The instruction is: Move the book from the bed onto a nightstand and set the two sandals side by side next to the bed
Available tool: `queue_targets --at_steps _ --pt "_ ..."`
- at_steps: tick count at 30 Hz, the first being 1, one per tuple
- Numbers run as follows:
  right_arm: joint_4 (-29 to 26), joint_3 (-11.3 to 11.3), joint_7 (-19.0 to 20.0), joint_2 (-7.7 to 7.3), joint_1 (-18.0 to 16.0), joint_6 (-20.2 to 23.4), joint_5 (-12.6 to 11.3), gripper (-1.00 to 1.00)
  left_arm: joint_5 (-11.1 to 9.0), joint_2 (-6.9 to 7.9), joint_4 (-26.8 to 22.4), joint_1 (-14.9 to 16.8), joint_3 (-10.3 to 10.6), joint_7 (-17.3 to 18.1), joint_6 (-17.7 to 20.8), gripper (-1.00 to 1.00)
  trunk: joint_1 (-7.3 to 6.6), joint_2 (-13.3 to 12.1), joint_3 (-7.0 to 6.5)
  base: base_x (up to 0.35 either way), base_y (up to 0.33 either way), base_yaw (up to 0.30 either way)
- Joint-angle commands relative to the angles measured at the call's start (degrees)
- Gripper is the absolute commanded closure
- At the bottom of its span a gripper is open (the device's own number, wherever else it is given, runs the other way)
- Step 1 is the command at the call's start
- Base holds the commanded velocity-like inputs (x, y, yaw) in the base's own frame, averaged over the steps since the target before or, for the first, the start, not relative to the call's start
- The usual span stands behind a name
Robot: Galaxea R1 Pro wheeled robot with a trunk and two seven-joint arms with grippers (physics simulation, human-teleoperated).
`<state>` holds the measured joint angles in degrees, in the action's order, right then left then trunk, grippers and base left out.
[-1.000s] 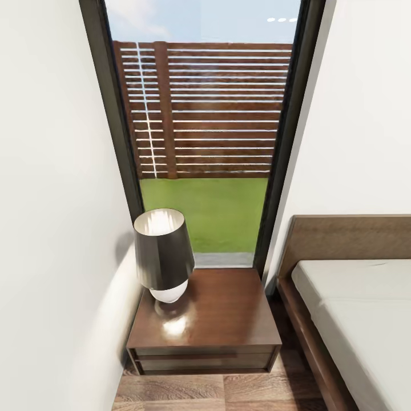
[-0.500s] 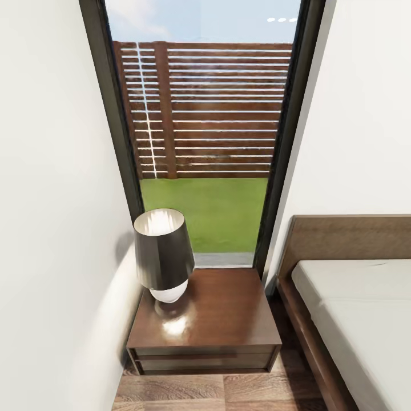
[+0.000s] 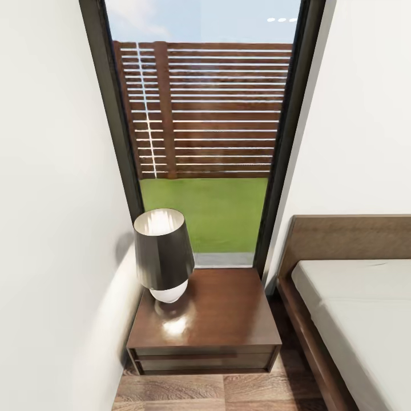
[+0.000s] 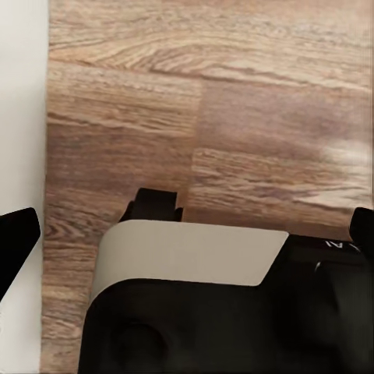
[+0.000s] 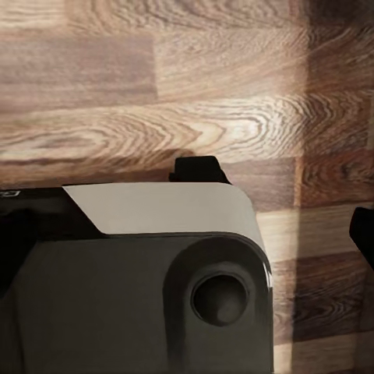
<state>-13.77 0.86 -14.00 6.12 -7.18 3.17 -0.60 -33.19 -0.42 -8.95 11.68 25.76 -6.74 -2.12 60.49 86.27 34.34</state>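
Zero movement over the last second: same nightstand (image 3: 220, 319), same bed (image 3: 354, 297), same window (image 3: 205, 114) in the head view as in both earlier pictures. Looks like a pause in front of the drop-off spot, not a step under way. No gain for the task yet.

Left end effector (image 4: 195, 245) hanging low over the wood-plank floor (image 4: 234, 93), black fingertips (image 4: 17, 238) spread to the far edges of its wrist view, nothing between them: open and empty. Right end effector (image 5: 187, 234) also low above the floor (image 5: 156, 86); one dark fingertip (image 5: 365, 234) at the view's edge, its partner lost against the robot's own dark body, so cannot tell whether spread or closed. Nothing seen held there.

Nightstand ahead of both end effectors and higher than the floor beneath them, roughly centred between the two arms. Drawer front turned toward the robot, long axis running side to side. Lamp (image 3: 164, 254) standing upright on the half toward the left end effector; glossy top bare on the half toward the right end effector, room enough there, by the look of it, for a thin paperback laid flat.

Bed off to the right end effector's side, just beside the nightstand with a narrow strip of floor between. Headboard (image 3: 348, 237) at the far end, long axis running from it back toward the robot. Whereabouts of the book and the sandals not to be told from these views, so fetching both probably to come.
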Motion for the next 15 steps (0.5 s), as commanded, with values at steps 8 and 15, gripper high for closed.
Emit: queue_targets --at_steps 8,15 --pt "-0.13 0.11 0.77 0.61 -2.06 1.24 -0.02 -1.00 0.02 -0.93 -0.04 3.26 0.41 -0.31 6.12 -1.00 0.00 0.03 0.05 0.000 0.000 0.000" --pt "-0.22 0.11 1.38 0.88 -4.93 5.32 0.04 -1.00 0.11 -1.92 -0.29 5.23 0.42 -0.46 11.02 -1.00 0.00 0.03 0.05 0.000 0.000 0.000"
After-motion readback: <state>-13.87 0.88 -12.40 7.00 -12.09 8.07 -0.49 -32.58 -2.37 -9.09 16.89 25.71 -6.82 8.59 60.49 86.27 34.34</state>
